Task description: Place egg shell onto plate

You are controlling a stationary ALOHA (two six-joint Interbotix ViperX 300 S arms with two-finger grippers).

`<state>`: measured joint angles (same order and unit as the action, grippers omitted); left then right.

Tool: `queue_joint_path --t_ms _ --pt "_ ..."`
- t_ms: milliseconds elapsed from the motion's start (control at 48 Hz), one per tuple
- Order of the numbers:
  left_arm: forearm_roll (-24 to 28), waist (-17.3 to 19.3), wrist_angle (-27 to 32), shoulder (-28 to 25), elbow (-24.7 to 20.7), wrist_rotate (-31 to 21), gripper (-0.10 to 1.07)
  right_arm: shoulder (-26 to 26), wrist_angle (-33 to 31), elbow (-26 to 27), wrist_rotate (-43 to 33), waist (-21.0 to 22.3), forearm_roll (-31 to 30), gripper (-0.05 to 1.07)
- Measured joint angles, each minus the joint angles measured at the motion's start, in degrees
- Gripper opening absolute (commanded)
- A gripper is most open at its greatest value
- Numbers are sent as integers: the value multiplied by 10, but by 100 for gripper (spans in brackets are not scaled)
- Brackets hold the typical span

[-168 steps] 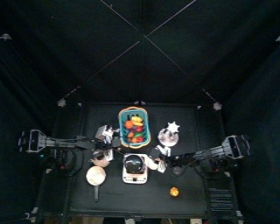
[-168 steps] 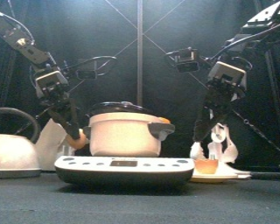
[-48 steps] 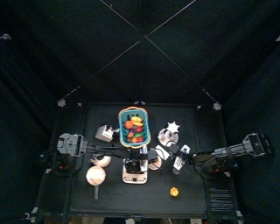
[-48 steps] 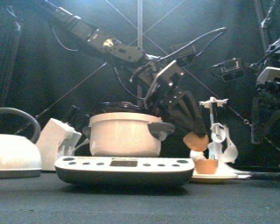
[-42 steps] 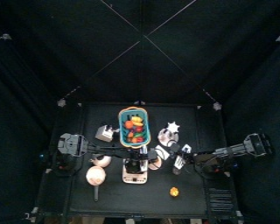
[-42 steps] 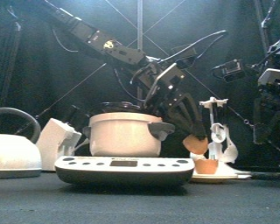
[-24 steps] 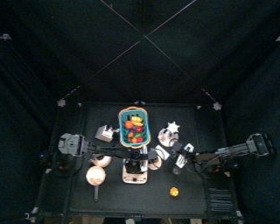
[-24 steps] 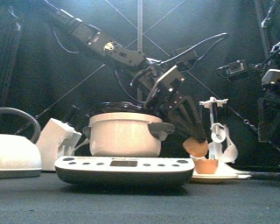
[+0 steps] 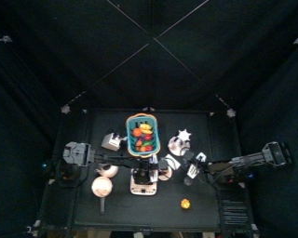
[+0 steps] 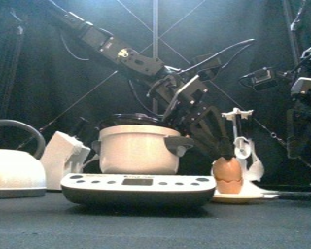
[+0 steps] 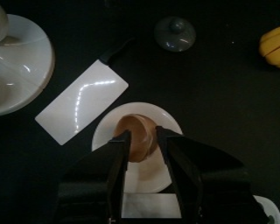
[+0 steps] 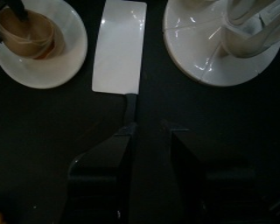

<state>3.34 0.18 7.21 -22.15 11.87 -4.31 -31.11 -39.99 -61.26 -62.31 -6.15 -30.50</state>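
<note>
We see the left gripper (image 11: 140, 150) reaching across the middle of the table, its two matte black jaws closed around a brown, smooth-domed egg shell (image 11: 137, 140). The egg shell hangs directly over the plate (image 11: 122, 136), a round, flat, pale cream dish with a soft sheen, and from the front it appears to sit on or just above that plate (image 10: 256, 195), just right of the table's middle; we cannot tell whether it touches. In the front view the egg shell (image 10: 227, 171) shows a rounded tan body under the left gripper (image 10: 218, 146).

Beside the plate lies a knife with a flat white rectangular blade and a black handle, glossy under the light. Further off in the left wrist view are a white, glazed round dish (image 11: 18, 61) and a small dark round lid with a knob (image 11: 175, 31).

In the middle stands a cream pot (image 10: 141, 148) with a dark handle, resting on a white scale-like device (image 10: 139, 187) with a dark base. A white kettle (image 10: 16, 167) stands at the left.

The right gripper (image 12: 150, 144) hovers over bare black table with its jaws a little apart, empty.
</note>
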Motion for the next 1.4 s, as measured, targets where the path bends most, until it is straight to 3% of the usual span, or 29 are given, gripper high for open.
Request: queue_joint_path --t_ms 479,1396 --pt "2 11 -1 3 -1 0 75 1 4 0 0 0 0 70" --pt "28 18 -33 56 10 1 75 2 7 0 0 0 3 70"
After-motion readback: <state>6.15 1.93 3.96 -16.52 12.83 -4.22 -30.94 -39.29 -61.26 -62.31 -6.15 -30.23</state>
